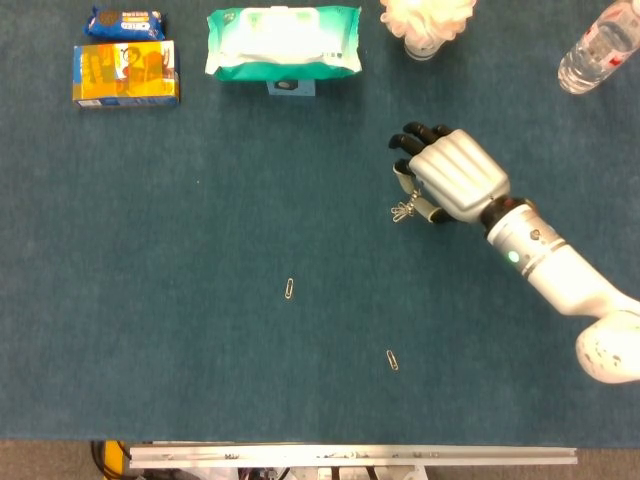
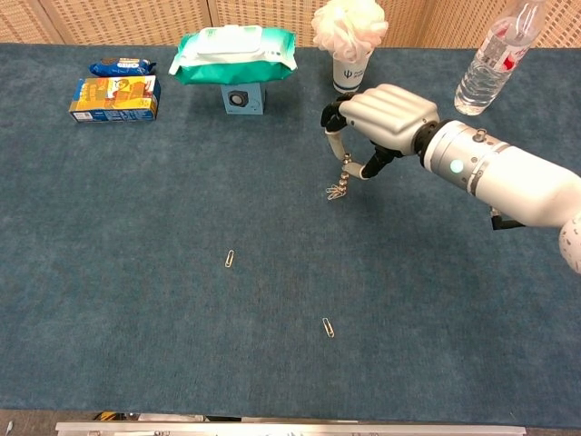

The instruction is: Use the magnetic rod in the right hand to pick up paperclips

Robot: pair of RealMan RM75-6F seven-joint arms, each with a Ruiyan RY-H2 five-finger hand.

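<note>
My right hand hovers over the middle right of the blue table and grips a short magnetic rod of shiny balls that points down. A small bunch of paperclips hangs from the rod's lower tip. One loose paperclip lies on the cloth left of centre. Another paperclip lies nearer the front edge. My left hand shows in neither view.
Along the far edge stand a wet-wipes pack on a small blue box, a snack box with a blue cookie packet, a cup holding a white puff, and a water bottle at the far right.
</note>
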